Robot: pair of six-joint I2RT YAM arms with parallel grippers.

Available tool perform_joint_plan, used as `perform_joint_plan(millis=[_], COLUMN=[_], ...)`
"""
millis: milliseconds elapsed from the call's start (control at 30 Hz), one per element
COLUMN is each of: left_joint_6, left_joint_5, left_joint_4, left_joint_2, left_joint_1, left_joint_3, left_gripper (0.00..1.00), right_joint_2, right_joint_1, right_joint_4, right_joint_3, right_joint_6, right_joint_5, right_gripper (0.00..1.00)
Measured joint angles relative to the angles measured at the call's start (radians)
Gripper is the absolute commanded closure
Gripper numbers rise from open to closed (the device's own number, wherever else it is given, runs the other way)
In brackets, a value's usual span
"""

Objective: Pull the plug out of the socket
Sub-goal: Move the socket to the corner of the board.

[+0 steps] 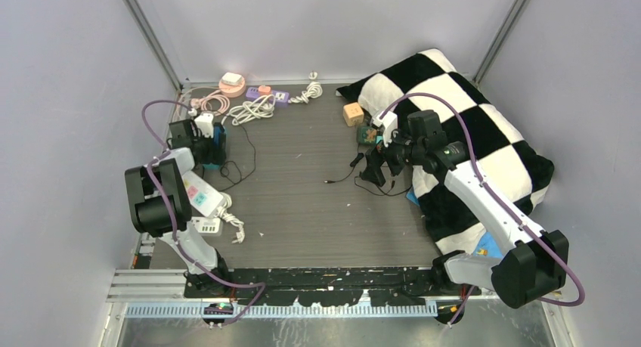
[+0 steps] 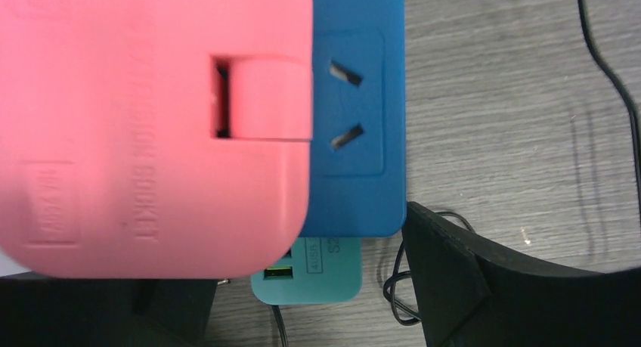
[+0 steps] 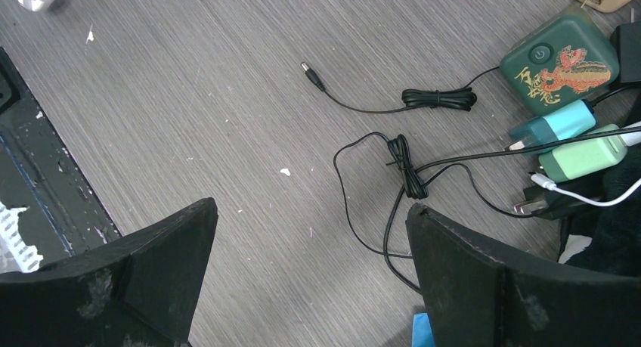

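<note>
Only the left wrist view shows the pink plug (image 2: 151,128) sitting over the blue socket block (image 2: 355,120), the left gripper (image 2: 310,271) spread wide around them. From overhead, the arm hides the plug. The right gripper (image 3: 311,211) gapes over loose cables (image 3: 408,173).

Far left: the socket block (image 2: 151,128) is pink, the socket panel (image 2: 355,135) is blue, and the USB adapter (image 2: 310,275) is teal with a yellow port. The table (image 3: 189,120) is grey with a fine wood grain. Far right: the cushion (image 1: 499,128) carries a black-and-white check. The charger (image 3: 563,63) is dark green with a gold-and-red dragon motif.
</note>
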Motion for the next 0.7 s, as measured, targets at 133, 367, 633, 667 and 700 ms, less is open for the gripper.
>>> perform_joint_plan(millis=[133,367,633,667,700], left_joint_6=[0.024,0.045,0.054,0.051,0.044], left_joint_5=[0.018,0.032,0.059,0.059,0.059], left_joint_4=[-0.003,0.003,-0.01,-0.008,-0.004], left_joint_2=[0.032,0.054,0.066,0.062,0.053], left_joint_1=[0.0,0.006,0.007,0.007,0.007], left_joint_3=[0.0,0.005,0.027,0.027,0.021], left_gripper=[0.3,0.67,1.0,1.0,1.0], right_joint_2=[0.0,0.0,0.0,0.0,0.0], right_joint_1=[0.002,0.002,0.002,0.002,0.002], right_joint_4=[-0.001,-0.006,-0.011,-0.011,-0.011], right_joint_3=[0.0,0.0,0.0,0.0,0.0], right_joint_6=[-0.002,-0.006,-0.01,-0.01,-0.01], right_joint_5=[0.003,0.008,0.01,0.01,0.01], right_gripper=[0.01,0.0,0.0,0.0,0.0])
